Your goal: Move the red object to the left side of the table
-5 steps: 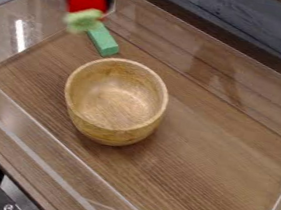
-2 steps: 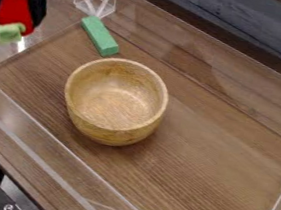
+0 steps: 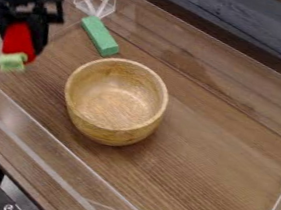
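The red object, a small strawberry-like toy with a light green leafy end pointing down, hangs in my gripper at the left of the camera view. Black fingers are shut on its upper part. It hovers low over the dark wood-grain table, left of the wooden bowl and near the left acrylic wall. Whether the toy touches the tabletop I cannot tell.
A wooden bowl stands in the middle of the table. A green rectangular block lies behind it to the upper left. Clear acrylic walls edge the table on all sides.
The gripper has carried the red object from above the green block leftward and down, toward the left side of the table. Bowl and block have not moved.
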Available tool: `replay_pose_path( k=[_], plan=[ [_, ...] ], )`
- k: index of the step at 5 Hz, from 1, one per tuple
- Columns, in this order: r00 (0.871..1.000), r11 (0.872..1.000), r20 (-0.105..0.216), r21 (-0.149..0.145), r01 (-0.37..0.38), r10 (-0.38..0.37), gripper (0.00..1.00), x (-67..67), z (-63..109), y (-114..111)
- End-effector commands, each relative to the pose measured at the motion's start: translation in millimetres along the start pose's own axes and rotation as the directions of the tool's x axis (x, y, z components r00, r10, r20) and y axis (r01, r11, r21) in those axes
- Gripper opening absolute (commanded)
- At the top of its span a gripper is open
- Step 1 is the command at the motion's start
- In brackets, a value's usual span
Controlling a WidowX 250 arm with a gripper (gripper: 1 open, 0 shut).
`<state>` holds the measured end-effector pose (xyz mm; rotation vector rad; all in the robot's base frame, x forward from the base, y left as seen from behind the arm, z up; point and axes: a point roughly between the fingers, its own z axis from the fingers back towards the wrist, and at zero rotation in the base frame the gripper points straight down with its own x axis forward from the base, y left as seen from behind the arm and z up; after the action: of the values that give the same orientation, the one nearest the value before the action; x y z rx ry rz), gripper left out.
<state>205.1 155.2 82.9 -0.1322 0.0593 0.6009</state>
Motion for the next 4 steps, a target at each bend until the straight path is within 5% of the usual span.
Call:
replay_pose_path(
  k=[1,2,3,4],
  plan=[
    [0.997,0.997,0.018,0.024,0.075,-0.076,0.00,0.5,-9.1,-7.8],
    [0.993,0.993,0.010,0.031,0.115,-0.116,0.00,7.9,-18.2,-17.0],
    [0.988,0.987,-0.001,0.033,0.154,-0.154,1.00,11.9,-28.5,-7.7],
    [0.981,0.981,-0.010,0.033,0.192,-0.192,1.00,15.9,-36.6,0.6]
  ],
)
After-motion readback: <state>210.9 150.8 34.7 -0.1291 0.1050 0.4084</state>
